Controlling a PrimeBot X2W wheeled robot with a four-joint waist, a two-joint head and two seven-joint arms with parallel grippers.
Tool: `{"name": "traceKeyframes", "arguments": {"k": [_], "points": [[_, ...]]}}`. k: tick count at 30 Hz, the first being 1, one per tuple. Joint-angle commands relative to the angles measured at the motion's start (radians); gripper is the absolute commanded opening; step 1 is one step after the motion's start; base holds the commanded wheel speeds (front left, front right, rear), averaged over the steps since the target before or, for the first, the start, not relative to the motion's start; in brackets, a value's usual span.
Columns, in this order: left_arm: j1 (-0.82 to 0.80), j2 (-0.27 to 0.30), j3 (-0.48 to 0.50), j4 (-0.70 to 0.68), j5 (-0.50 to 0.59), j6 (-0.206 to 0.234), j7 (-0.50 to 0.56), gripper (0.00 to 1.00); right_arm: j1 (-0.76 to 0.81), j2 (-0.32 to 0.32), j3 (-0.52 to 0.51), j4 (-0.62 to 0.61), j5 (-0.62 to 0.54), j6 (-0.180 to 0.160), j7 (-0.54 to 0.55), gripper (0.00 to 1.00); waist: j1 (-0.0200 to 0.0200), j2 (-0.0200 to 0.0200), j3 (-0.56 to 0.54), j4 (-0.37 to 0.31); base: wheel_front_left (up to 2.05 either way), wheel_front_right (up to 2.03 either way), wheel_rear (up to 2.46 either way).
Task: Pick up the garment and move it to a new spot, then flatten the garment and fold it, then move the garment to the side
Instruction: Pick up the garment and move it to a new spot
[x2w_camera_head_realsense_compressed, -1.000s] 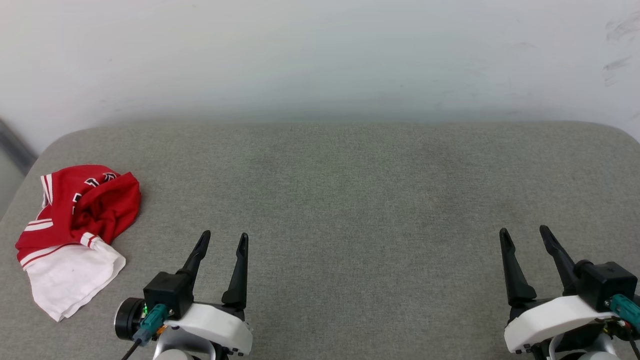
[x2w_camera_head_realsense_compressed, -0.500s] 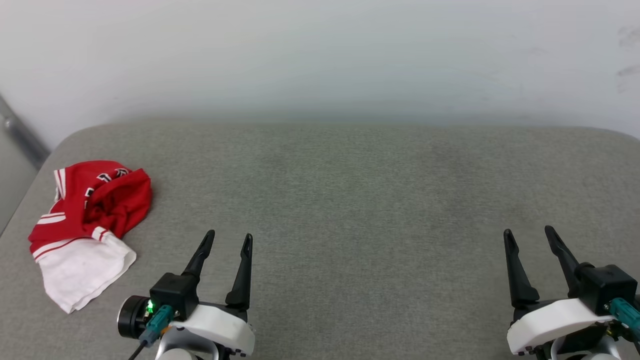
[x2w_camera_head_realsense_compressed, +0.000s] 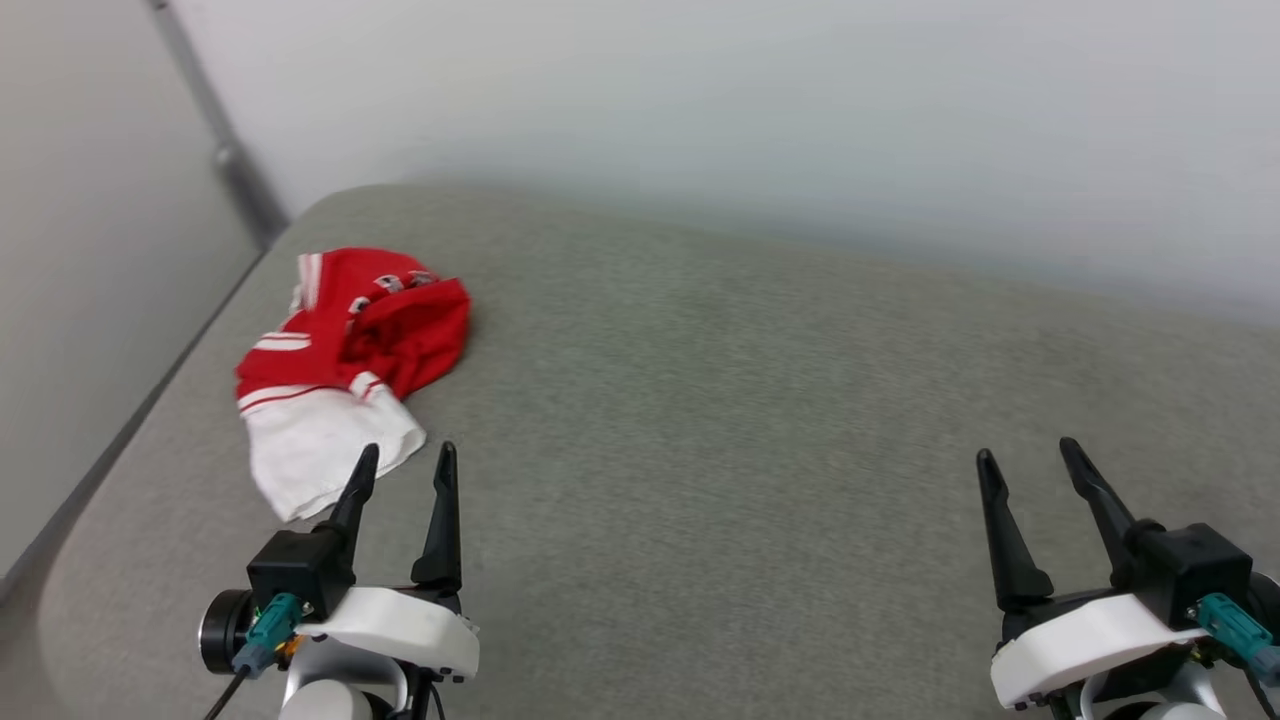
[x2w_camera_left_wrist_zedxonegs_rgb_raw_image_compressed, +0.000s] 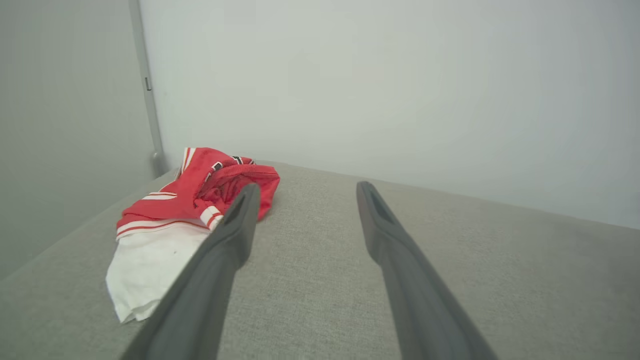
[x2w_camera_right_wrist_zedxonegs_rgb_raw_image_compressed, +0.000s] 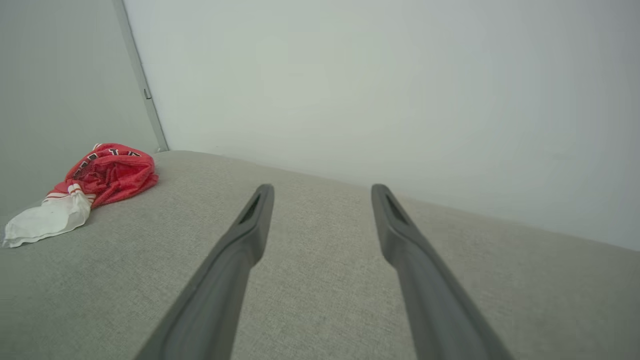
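Note:
The garment (x2w_camera_head_realsense_compressed: 340, 350) lies crumpled near the far left corner of the grey cushioned surface (x2w_camera_head_realsense_compressed: 720, 420), red body bunched up with a white sleeve spread toward me. In the left wrist view the garment (x2w_camera_left_wrist_zedxonegs_rgb_raw_image_compressed: 185, 210) sits just ahead and left of the fingers; in the right wrist view the garment (x2w_camera_right_wrist_zedxonegs_rgb_raw_image_compressed: 95, 180) is far to the left. My left gripper (x2w_camera_head_realsense_compressed: 407, 458) stands open just short of the white sleeve, nothing between its fingers. My right gripper (x2w_camera_head_realsense_compressed: 1028, 450) is open at the lower right, far from the cloth.
A pale wall (x2w_camera_head_realsense_compressed: 700, 110) runs behind the surface. A side wall with a grey vertical strip (x2w_camera_head_realsense_compressed: 215, 130) closes off the left. The surface's rounded left edge (x2w_camera_head_realsense_compressed: 120, 440) lies close to the garment.
The whole head view has swung left, so the camera turned toward the garment. The left gripper now stands nearer to the white sleeve. Both grippers stay open.

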Motion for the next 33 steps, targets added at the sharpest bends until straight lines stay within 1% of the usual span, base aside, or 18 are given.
{"name": "traceKeyframes", "arguments": {"k": [1, 6, 10, 14, 18, 22, 26, 30, 33], "points": [[-0.001, -0.002, 0.008, -0.003, 0.0, 0.006, -0.003, 1.0, -0.006, 0.002, 0.007, -0.008, 0.003, 0.0, 0.001, 1.0, 0.0, 0.0, 0.002, 0.083, 0.0, 0.0, 0.0], [0.008, -0.002, 0.032, -0.011, 0.012, 0.013, -0.003, 1.0, -0.017, 0.002, 0.029, -0.014, 0.006, 0.0, 0.003, 1.0, 0.0, 0.0, 0.003, 0.174, 0.0, 0.0, 0.0], [0.015, -0.002, 0.058, -0.017, 0.019, 0.015, -0.003, 1.0, -0.029, 0.002, 0.057, -0.019, 0.01, 0.0, -0.001, 1.0, 0.0, 0.0, 0.006, 0.227, 0.0, 0.0, 0.0], [0.022, 0.0, 0.087, -0.026, 0.027, 0.014, -0.003, 1.0, -0.033, 0.002, 0.08, -0.021, 0.001, 0.0, -0.004, 1.0, 0.0, 0.0, 0.012, 0.258, 0.0, 0.0, 0.0], [0.019, 0.002, 0.106, -0.027, 0.028, 0.008, -0.003, 1.0, -0.041, 0.002, 0.091, -0.02, -0.001, 0.0, -0.002, 1.0, 0.0, 0.0, 0.017, 0.271, 0.0, 0.0, 0.0], [0.002, 0.002, 0.119, -0.024, 0.037, 0.001, -0.003, 1.0, -0.051, 0.002, 0.102, -0.026, -0.007, 0.0, 0.004, 1.0, 0.0, 0.0, 0.028, 0.267, 0.0, 0.0, 0.0], [-0.04, 0.001, 0.138, -0.017, 0.019, 0.002, -0.003, 1.0, -0.063, 0.002, 0.11, -0.035, -0.02, 0.0, 0.018, 1.0, 0.0, 0.0, 0.062, 0.243, 0.0, 0.0, 0.0], [-0.125, 0.003, 0.156, 0.01, -0.006, -0.005, -0.003, 1.0, -0.095, 0.002, 0.116, -0.057, -0.037, 0.0, 0.039, 1.0, 0.0, 0.0, 0.124, 0.197, 0.0, 0.0, 0.0], [-0.224, 0.026, 0.172, 0.049, -0.026, -0.009, 0.001, 1.0, -0.133, -0.001, 0.129, -0.08, -0.058, 0.0, 0.057, 1.0, 0.0, 0.0, 0.193, 0.143, 0.0, 0.0, 0.0]]}}
